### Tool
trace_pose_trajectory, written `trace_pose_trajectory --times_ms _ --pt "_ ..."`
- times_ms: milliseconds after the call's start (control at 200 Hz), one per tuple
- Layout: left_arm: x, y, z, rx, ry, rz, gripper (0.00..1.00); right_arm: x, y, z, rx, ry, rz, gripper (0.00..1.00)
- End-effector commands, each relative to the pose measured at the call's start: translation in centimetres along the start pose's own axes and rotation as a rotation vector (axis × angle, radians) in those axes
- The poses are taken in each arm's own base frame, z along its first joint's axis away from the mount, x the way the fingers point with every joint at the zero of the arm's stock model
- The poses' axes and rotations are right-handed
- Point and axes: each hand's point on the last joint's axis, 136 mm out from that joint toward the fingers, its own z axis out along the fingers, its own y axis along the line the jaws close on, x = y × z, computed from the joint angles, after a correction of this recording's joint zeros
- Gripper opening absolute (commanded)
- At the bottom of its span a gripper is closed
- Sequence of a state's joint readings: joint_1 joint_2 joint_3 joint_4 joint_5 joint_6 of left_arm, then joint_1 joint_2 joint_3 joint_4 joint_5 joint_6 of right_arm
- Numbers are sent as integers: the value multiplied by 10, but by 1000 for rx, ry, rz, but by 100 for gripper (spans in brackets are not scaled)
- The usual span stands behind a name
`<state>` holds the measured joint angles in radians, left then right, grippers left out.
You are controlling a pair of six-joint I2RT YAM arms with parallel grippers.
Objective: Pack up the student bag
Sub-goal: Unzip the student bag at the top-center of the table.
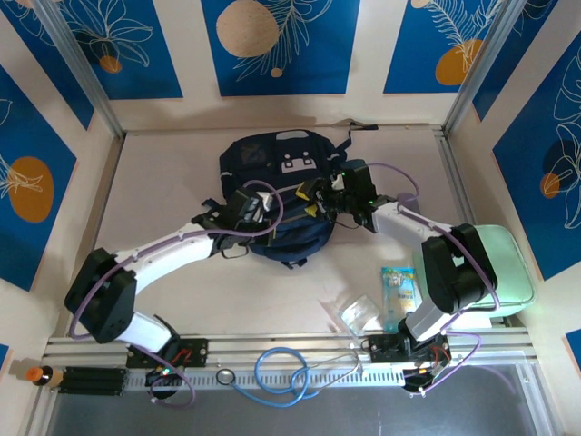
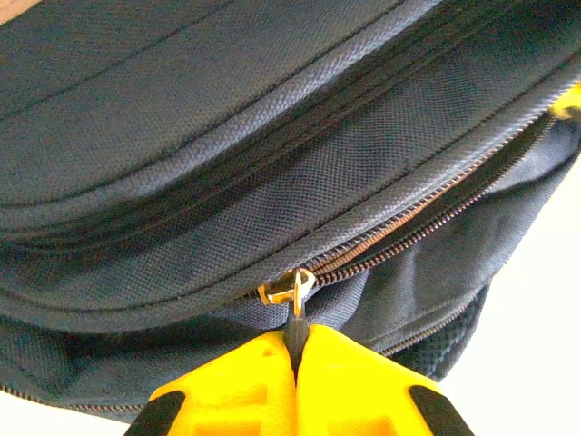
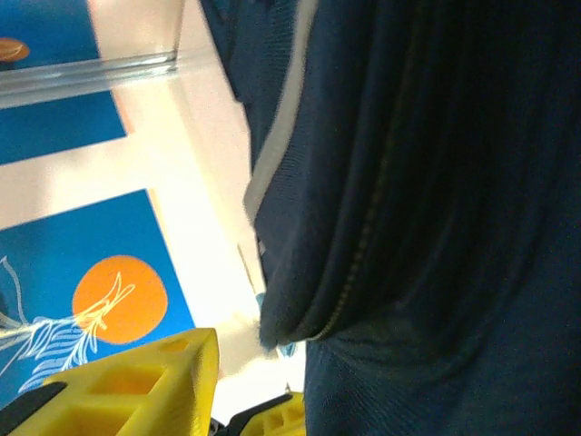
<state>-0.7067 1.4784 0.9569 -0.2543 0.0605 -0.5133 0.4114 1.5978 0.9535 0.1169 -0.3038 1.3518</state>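
The student bag (image 1: 272, 163), dark navy with a grey-white patch, lies at the back middle of the table. My left gripper (image 1: 247, 211) is at its near left side. In the left wrist view the yellow fingers (image 2: 241, 391) are shut on the dark zipper pull (image 2: 297, 334), just below the metal slider (image 2: 289, 289); the zipper to the slider's right is parted. My right gripper (image 1: 343, 195) is at the bag's right side. Its yellow fingers (image 3: 136, 386) stand apart, open, with the bag's fabric edge (image 3: 300, 309) just beside them and table showing in the gap.
A mint green zip case (image 1: 504, 268) lies at the right wall. A snack packet (image 1: 398, 292) and a clear plastic bag (image 1: 354, 313) lie near the right arm's base. A blue cable (image 1: 281, 372) coils on the front rail. Walls enclose the table on three sides.
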Motion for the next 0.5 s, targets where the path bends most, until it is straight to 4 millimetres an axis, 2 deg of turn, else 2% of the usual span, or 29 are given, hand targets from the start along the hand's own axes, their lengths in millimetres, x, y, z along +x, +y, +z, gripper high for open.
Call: trace_pose_trajectory --times_ms 0,105,210,420,495 --pt "-29 -48 -4 158 -65 68 0 0 -15 0 67 -35 59 48" --pt "-27 -62 5 191 -41 90 0 4 -13 6 91 -36 45 49" --pt "-26 -66 11 193 -23 100 0 2 -16 8 106 -54 52 47" --pt "-21 -55 9 155 -9 108 0 -7 -19 5 119 -94 31 20" --pt "-18 -46 7 138 -3 91 0 -13 -17 2 116 -112 18 15"
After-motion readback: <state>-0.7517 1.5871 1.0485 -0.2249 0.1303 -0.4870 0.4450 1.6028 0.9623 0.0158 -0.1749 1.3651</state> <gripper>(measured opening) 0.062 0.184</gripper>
